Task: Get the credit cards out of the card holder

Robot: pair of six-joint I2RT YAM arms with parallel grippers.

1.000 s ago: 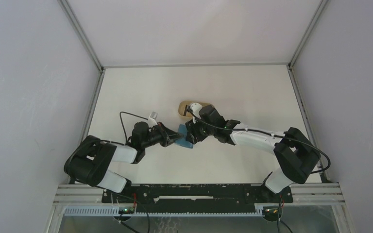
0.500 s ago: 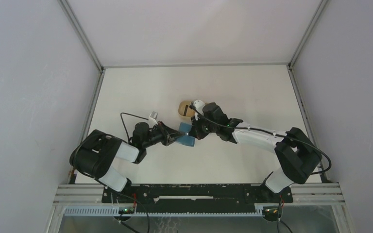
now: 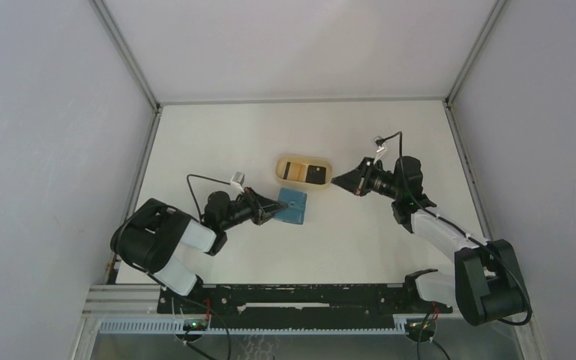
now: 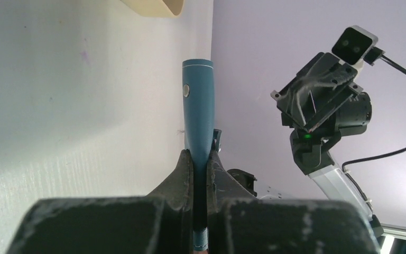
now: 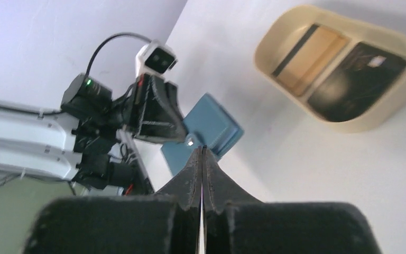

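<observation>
While the left gripper (image 4: 198, 154) is clamped on one edge of the card holder (image 4: 197, 100), it holds the teal wallet above the table (image 3: 360, 232) just left of centre in the overhead view. My right gripper (image 5: 201, 153) has its jaws pressed together on nothing. It hovers just right of the tray (image 3: 328, 166), which sits above and right of the wallet.

Two credit cards lie side by side in that tray, a tan card (image 5: 309, 55) and a dark card (image 5: 357, 79). From the left wrist the wallet shows edge-on and looks folded, or nearly so. I cannot tell whether any card is left in its slots.

My reading is that the right arm is between picks. If another card remains, I would part the right jaws before coming back toward the middle of the frame. I would approach low along the slot's line and pinch only the exposed card edge, not the wallet's flap. The left grip should hold firm so the wallet doesn't drag or lift with the pull. The pull should run straight along the slot; a skewed one would likely jam the card.
</observation>
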